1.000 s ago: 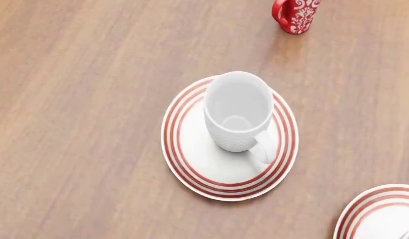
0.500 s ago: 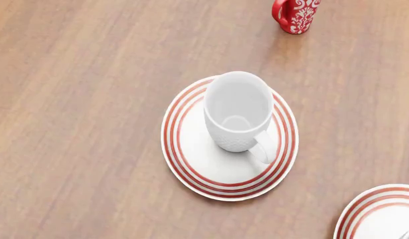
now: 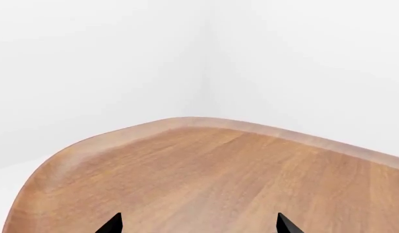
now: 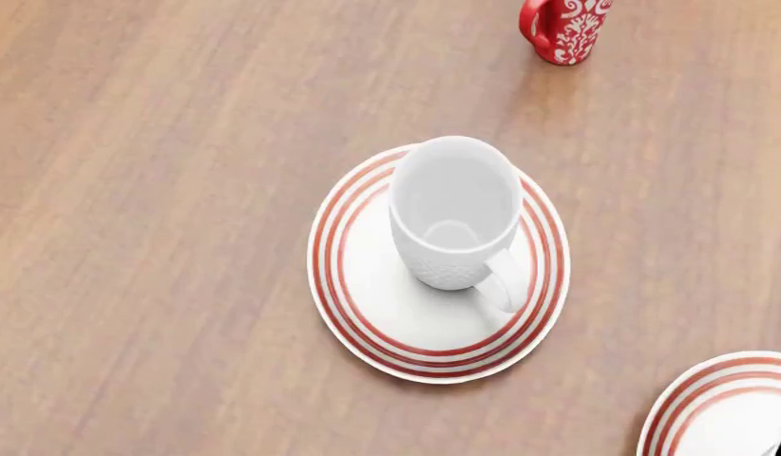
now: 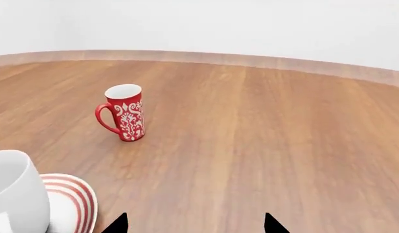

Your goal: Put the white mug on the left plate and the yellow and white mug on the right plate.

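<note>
Two black fingertip points are all that shows of each pincer, spread wide apart with nothing between them: the left pincer is released over bare wood-grain table near its rounded corner, and the right pincer is likewise released. Ahead of the right pincer and off to one side stands a slim red mug with white ornament; no writing is readable. The white mug, glossy and tapering with a loop handle, stands upright on the left plate, round with red rings. The right plate is cut off at the head view's corner. The yellow and white mug is not visible.
</note>
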Available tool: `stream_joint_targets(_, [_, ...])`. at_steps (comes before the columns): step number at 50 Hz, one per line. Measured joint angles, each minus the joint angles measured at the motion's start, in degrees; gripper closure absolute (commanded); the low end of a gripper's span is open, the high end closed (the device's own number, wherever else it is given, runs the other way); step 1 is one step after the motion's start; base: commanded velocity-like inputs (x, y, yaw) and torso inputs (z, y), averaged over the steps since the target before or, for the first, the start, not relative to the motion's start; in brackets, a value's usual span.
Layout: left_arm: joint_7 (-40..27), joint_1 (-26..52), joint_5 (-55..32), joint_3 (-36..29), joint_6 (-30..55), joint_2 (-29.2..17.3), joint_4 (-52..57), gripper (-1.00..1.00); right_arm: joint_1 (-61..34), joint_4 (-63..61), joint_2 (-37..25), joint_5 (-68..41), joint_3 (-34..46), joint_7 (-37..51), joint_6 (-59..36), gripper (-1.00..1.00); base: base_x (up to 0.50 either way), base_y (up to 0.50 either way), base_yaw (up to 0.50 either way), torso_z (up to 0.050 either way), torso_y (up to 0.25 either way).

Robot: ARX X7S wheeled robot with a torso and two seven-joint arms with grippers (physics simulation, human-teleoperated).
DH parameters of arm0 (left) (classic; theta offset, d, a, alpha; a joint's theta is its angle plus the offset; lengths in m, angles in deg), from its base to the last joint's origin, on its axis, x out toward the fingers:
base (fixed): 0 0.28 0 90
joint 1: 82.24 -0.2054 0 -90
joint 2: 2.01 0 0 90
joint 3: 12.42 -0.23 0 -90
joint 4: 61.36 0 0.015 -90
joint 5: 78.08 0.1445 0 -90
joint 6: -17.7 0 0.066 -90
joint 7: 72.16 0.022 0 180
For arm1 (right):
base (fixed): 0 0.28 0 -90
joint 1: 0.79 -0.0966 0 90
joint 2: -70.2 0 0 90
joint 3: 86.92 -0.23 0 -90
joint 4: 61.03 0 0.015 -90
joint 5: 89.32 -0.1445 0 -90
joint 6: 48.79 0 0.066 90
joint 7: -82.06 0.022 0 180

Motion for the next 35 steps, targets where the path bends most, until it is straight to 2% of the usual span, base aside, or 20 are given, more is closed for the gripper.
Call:
stream_joint_targets(15, [1.8,2.4,-1.3,0.1,1.9,-3.1,0.0,-1.0,-10.2,2.1,-1.8,1.4,4.9,4.7,-2.1,-1.0,0.0,0.0,0.0,0.0,0.0])
stream_joint_targets(35, [4.0,22.2,-8.4,-2.2,13.5,-8.1,1.1,-1.0,-18.3,-7.5,-5.3,-3.2,5.0,11.8,-9.2,-1.0,0.0,0.0,0.0,0.0,0.0])
